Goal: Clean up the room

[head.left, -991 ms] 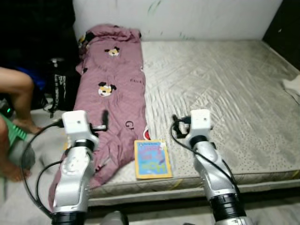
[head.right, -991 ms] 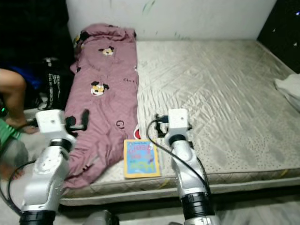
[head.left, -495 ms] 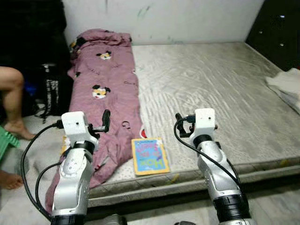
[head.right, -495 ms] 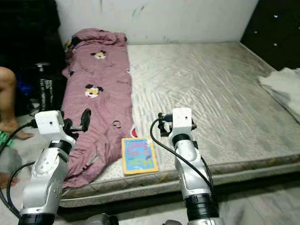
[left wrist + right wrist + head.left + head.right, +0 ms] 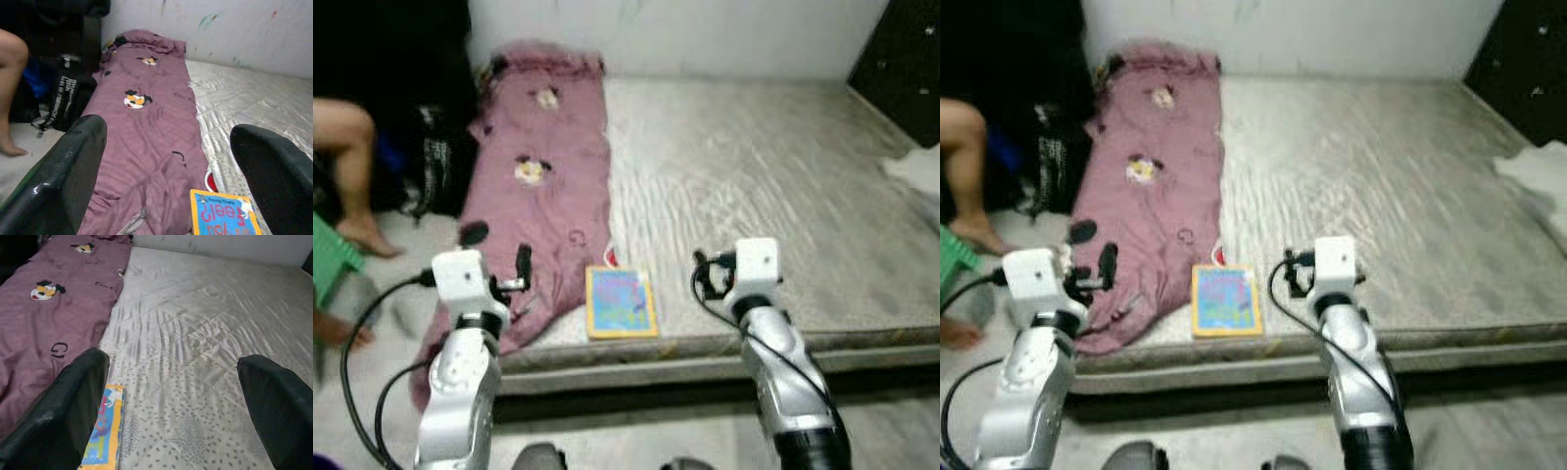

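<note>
While both grippers, left point(image 5: 161, 161) and right point(image 5: 171, 396), hover open-fingered and empty, book point(image 5: 621, 303) and blanket point(image 5: 540, 186) lie untidied on the mattress point(image 5: 754, 186); cleanup appears barely begun

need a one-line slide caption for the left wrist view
Open left gripper faces a purple blanket on the mattress, book at its near edge.

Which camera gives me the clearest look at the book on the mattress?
The left eye view: the whole book lies flat near the mattress edge, though blurred. The left wrist view shows its upper part sharply; the right wrist view catches one corner beside the right claw's finger.
</note>
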